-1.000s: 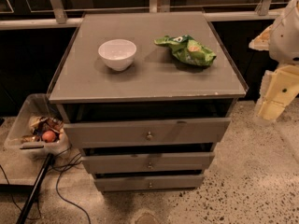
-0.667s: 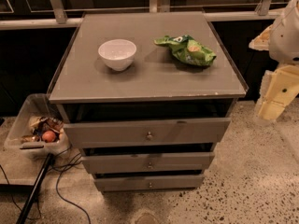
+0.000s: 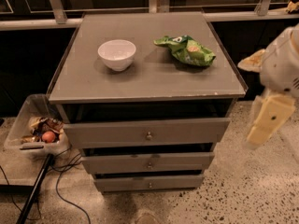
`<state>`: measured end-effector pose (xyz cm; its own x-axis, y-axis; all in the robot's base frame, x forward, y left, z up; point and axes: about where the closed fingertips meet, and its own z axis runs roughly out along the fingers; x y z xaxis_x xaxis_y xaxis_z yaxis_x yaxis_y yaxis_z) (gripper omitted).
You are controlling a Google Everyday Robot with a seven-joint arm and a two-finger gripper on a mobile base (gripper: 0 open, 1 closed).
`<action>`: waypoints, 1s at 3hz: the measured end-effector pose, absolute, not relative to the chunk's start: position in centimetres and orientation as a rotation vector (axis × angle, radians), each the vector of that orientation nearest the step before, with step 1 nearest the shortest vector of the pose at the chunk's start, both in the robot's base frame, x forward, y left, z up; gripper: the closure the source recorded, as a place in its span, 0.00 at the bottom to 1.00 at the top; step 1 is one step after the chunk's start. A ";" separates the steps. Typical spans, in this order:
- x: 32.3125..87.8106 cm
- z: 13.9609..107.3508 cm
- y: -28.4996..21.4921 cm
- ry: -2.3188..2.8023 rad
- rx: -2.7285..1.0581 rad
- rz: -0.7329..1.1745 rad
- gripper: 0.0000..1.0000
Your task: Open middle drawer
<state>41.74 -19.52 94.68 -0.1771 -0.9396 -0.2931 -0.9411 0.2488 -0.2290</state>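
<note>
The middle drawer [image 3: 187, 161] is in the centre of the grey stack, with a small round knob [image 3: 149, 164] on its front. My arm [image 3: 282, 62] is off to the right, well apart from the drawers. The gripper [image 3: 266, 121] hangs down from it, pointing at the floor, touching nothing. It is open. The arm is cut off at the right edge.

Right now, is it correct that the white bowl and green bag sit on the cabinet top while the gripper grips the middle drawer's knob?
No: the camera view shows the gripper beside the cabinet at the picture's right, clear of the middle drawer and its knob. The white bowl and green bag sit on the cabinet top.
</note>
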 end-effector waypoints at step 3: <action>38.4 80.0 -14.1 2.126 -1.535 0.187 0.00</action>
<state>38.37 -14.13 79.97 -0.2334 -0.8486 -0.4748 -0.9186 0.3525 -0.1786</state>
